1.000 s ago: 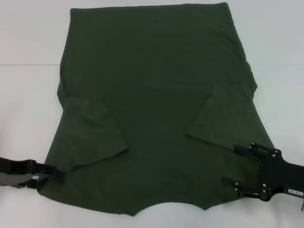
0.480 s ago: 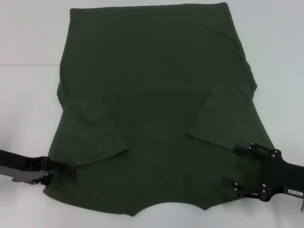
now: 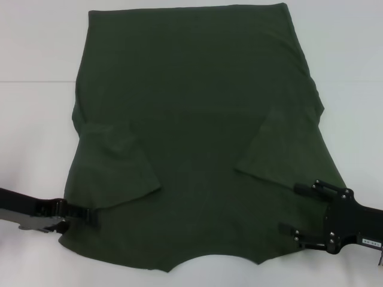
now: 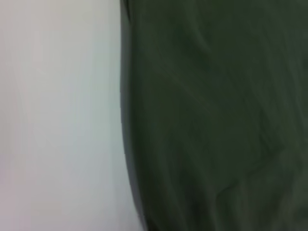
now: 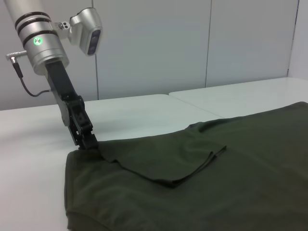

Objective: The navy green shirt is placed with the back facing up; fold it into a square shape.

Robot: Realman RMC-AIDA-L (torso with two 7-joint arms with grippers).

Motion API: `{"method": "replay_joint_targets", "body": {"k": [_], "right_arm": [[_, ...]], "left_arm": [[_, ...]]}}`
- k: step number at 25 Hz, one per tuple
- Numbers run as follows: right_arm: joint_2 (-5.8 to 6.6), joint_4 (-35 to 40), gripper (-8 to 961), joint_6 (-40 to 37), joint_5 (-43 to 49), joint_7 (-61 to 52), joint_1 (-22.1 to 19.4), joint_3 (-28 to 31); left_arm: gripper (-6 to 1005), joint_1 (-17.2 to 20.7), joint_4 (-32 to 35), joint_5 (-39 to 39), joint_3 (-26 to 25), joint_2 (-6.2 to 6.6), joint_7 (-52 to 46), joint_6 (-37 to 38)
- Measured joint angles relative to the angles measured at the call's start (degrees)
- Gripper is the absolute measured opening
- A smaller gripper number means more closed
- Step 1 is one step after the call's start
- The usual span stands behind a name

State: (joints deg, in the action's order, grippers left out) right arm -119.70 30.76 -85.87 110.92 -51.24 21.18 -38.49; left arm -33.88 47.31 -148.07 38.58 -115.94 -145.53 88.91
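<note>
The navy green shirt point(image 3: 191, 119) lies flat on the white table point(image 3: 36, 119), with both short sleeves folded inward onto its body. My left gripper point(image 3: 90, 213) sits low at the shirt's near left edge, reaching onto the fabric just below the folded left sleeve. In the right wrist view, the left gripper point(image 5: 89, 143) touches the corner of the shirt point(image 5: 216, 183), where the cloth rises slightly. My right gripper point(image 3: 297, 209) is open over the shirt's near right part, below the folded right sleeve. The left wrist view shows only the shirt point(image 4: 216, 120) edge against the table.
White table surface point(image 3: 353, 89) surrounds the shirt on the left, right and far sides, with a seam line point(image 3: 36, 81) crossing it. Grey wall panels point(image 5: 192, 43) stand beyond the table's far edge.
My left gripper has slid to the right, further onto the shirt's near left edge, and that corner of cloth has shifted slightly inward. The right arm has not moved.
</note>
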Motion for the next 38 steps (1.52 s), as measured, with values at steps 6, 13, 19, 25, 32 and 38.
{"method": "replay_joint_targets", "body": {"k": [6,13,19,25,32,38], "right_arm": [[0.0,0.0,917,0.0,0.0,-0.1,0.0,0.1],[0.0,0.0,916,0.0,0.0,-0.2,0.0,0.2],[-0.01,0.1,916,-0.1,0.0,-0.2,0.0,0.3],[-0.01,0.2,916,0.0,-0.1,-0.7,0.1,0.2],[0.0,0.3,917,-0.1,-0.1,-0.7,0.2,0.3],[0.08,0.3,917,-0.2,-0.1,-0.7,0.4,0.5]], "left_arm": [[794,-0.6,0.1,-0.3,0.1,-0.44,0.1,0.0],[795,-0.7,0.2,-0.5,0.5,-0.39,0.1,-0.6],[795,-0.6,0.5,-1.7,2.7,-0.29,-0.4,-1.8],[791,-0.9,0.6,-2.2,2.9,-0.36,-0.5,-2.0],[769,-1.2,0.6,-2.2,3.2,-0.37,-0.4,-1.8],[637,-1.2,1.5,-2.6,5.7,-0.75,-0.1,-2.6]]}}
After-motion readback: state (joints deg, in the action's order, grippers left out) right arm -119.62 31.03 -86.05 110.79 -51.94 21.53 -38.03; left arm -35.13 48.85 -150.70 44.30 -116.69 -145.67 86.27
